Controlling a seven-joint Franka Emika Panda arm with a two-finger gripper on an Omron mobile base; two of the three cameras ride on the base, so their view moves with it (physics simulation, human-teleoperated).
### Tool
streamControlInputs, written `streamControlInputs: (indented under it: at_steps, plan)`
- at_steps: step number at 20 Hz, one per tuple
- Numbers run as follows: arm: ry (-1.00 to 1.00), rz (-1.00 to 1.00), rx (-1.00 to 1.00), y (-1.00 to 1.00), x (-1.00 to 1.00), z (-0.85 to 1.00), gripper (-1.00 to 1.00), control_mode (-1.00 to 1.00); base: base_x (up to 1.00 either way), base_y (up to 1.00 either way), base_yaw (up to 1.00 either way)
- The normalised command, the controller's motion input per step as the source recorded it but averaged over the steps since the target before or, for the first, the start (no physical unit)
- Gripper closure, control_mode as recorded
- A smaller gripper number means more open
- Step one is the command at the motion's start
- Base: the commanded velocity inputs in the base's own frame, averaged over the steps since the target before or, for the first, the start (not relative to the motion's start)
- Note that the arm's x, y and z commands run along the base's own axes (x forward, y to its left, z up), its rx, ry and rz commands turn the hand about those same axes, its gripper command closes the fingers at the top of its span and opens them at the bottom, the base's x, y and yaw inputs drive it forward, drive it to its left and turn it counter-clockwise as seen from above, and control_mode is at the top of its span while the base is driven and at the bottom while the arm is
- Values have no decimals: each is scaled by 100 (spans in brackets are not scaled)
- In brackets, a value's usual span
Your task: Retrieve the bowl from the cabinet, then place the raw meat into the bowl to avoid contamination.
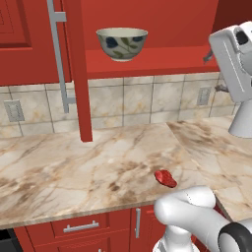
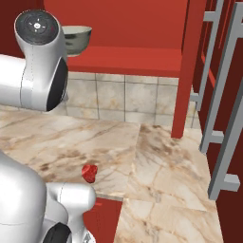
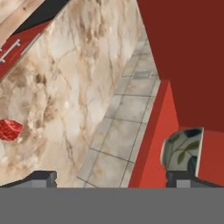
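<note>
Bowl point(image 1: 122, 43) standing upright on the red shelf point(image 1: 147, 61) of the open cabinet point(image 1: 78, 69). Raw meat point(image 1: 166, 178) lying on the marble counter point(image 1: 74, 167), near its front edge. Gripper point(image 3: 111, 178) with jaws spread wide and apparently empty, one fingertip point(image 3: 181, 178) just before the bowl.

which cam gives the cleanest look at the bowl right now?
Left base view: the bowl stands whole and unblocked on the cabinet shelf, leaf marks clear. In the right base view the arm covers most of it, leaving a rim and side. The hand view catches it rolled sideways and partly hidden by the gripper.
</note>
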Motion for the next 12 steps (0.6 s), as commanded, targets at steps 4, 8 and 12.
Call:
streamControlInputs:
  at_steps: [4, 8, 12]
  plan:
    - [-1, 1, 0, 1, 31, 39, -100, -100, 0, 0, 0]
    - [-1, 0, 0, 0, 39, 21, -100, -100, 0, 0, 0]
    - [-6, 0, 0, 2, 48, 15, -100, -100, 0, 0, 0]
